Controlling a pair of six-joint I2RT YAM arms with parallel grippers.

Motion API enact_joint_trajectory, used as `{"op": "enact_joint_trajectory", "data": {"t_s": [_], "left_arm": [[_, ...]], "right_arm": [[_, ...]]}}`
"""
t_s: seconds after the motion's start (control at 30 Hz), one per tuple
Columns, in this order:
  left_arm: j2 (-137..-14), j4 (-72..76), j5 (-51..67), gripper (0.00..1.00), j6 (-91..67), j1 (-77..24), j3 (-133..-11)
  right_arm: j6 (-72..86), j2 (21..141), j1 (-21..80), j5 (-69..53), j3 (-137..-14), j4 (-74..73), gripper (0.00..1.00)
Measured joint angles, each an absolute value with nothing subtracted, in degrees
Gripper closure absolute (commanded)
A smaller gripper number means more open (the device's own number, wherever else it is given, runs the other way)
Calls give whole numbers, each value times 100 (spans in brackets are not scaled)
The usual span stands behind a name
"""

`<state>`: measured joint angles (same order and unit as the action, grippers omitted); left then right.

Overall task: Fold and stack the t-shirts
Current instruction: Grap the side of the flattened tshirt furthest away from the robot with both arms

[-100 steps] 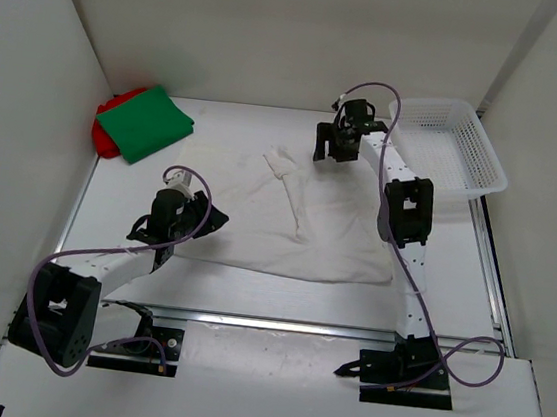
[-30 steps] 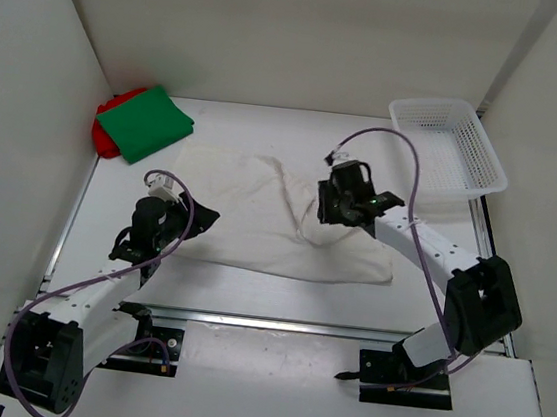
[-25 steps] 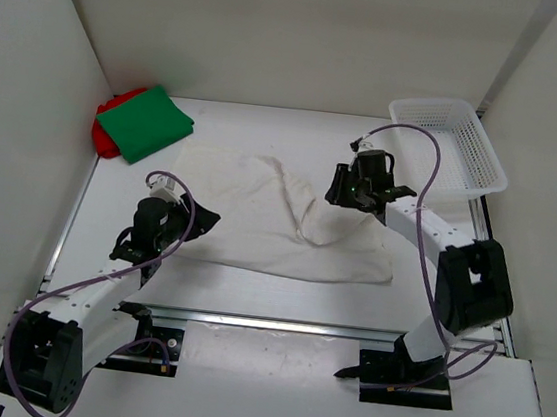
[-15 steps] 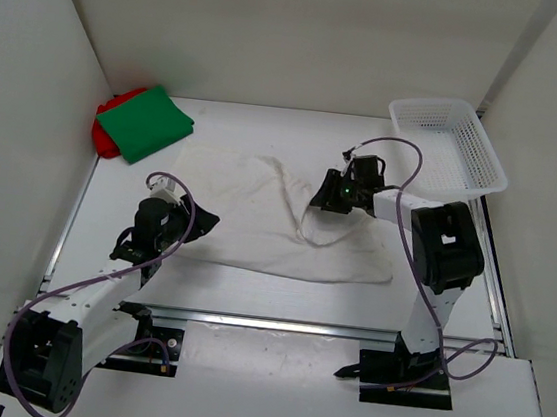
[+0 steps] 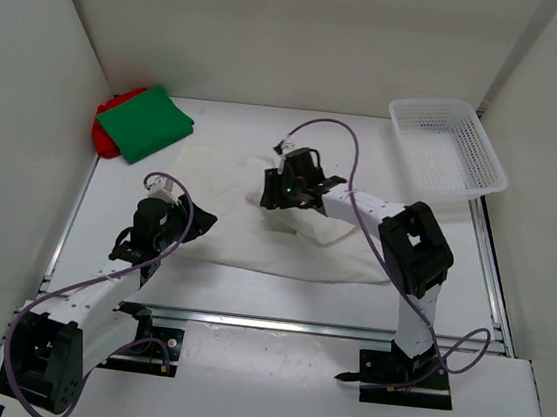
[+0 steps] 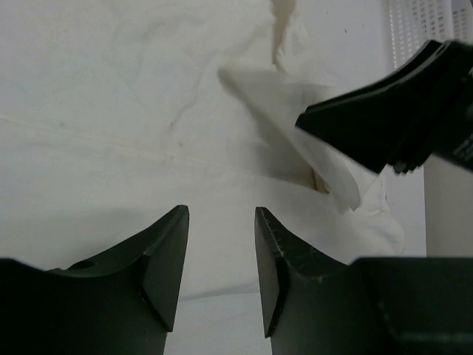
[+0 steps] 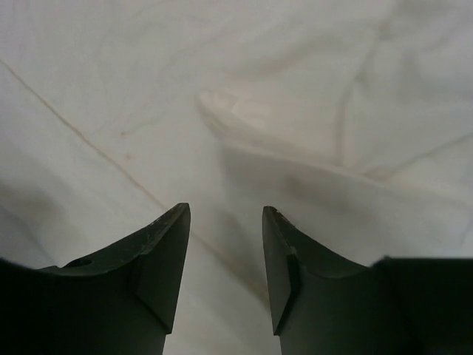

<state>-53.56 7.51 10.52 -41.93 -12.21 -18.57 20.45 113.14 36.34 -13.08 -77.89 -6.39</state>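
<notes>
So far two of the three look done to me: the green shirt (image 5: 146,121) lies folded on top of the folded red shirt (image 5: 103,131) in the far left corner of the table (image 5: 228,122). What is left is the white shirt (image 5: 255,241), spread out mid-table with one flap turned up near its middle; it is partly folded at best and not yet stacked on the others. My right gripper (image 7: 225,222) hangs over that flap, jaws spread with nothing between them. My left gripper (image 6: 220,222) hovers above the shirt's near left edge, also spread and empty.
</notes>
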Motion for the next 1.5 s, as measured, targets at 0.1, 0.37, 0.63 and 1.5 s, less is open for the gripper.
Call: {"op": "enact_joint_trajectory", "data": {"t_s": [0.1, 0.37, 0.63, 1.5], "left_arm": [[-5269, 725, 1057, 48, -4182, -1085, -1857], [-5205, 683, 1103, 47, -4180, -875, -1857], [-5640, 556, 1103, 64, -4195, -858, -2121], [-7347, 473, 1503, 83, -4045, -436, -3356]], "right_arm": [[1621, 11327, 4431, -513, -8086, -1138, 58], [1323, 10401, 4611, 60, -7376, -1601, 76], [1411, 10530, 2746, -384, -7419, -1426, 60], [2169, 11865, 2250, -2624, -8007, -683, 80]]}}
